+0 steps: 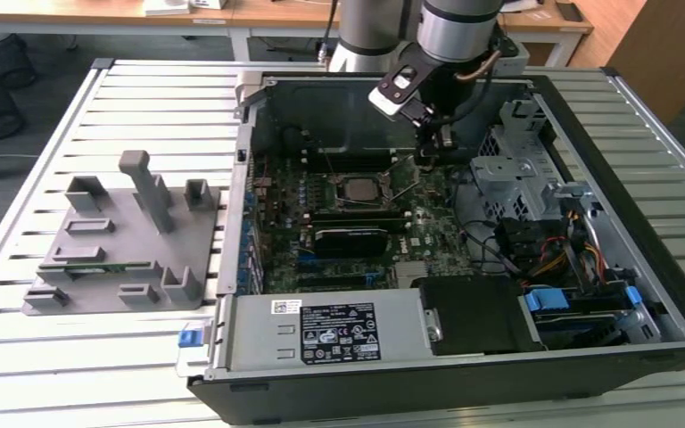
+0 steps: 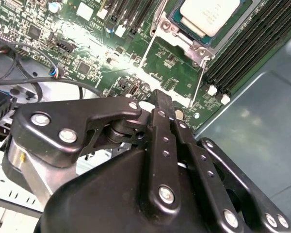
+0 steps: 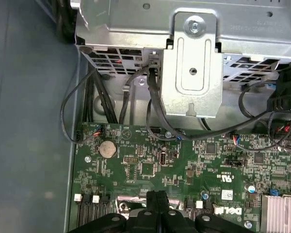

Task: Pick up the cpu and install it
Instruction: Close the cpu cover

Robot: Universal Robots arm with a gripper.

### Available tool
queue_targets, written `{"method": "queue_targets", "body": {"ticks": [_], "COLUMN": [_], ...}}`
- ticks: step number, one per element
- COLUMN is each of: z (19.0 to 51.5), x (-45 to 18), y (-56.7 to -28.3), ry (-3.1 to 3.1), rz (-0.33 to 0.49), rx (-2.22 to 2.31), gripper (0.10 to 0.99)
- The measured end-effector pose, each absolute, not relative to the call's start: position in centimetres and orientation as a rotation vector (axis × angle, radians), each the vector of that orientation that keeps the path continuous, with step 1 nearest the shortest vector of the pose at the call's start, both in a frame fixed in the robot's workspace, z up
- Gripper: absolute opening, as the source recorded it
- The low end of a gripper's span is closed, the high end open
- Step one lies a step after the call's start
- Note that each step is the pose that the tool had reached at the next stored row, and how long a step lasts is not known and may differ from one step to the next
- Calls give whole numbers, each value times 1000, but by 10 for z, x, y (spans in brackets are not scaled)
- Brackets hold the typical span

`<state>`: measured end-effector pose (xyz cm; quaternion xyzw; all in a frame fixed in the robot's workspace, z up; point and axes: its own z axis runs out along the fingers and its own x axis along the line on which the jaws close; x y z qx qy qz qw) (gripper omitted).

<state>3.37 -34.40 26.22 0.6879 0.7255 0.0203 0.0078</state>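
exterior view: my gripper (image 1: 426, 160) hangs inside the open pc case (image 1: 438, 397), tips down near the socket on the exterior view's right. the cpu (image 1: 356, 188) already sits in that socket, well apart from the grey fixture (image 1: 128, 241).

second wrist view: the cpu (image 2: 211, 14) lies flat in its frame. the fingers (image 2: 160, 126) are pinched together with nothing between them, close to the thin wire lever (image 2: 199, 82). i reckon placing is done and we're at lock-down, which calls for a square, gentle push on that skinny wire.

first wrist view: same closed tips over the motherboard (image 3: 145, 170), with the drive cage (image 3: 194, 73) beyond.
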Motion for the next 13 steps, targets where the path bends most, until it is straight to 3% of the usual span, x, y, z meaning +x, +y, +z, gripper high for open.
{"method": "queue_targets", "body": {"ticks": [13], "z": [256], "x": [51], "y": [-338], "ry": [2285], "rz": [37], "rx": [2160], "gripper": [114]}}
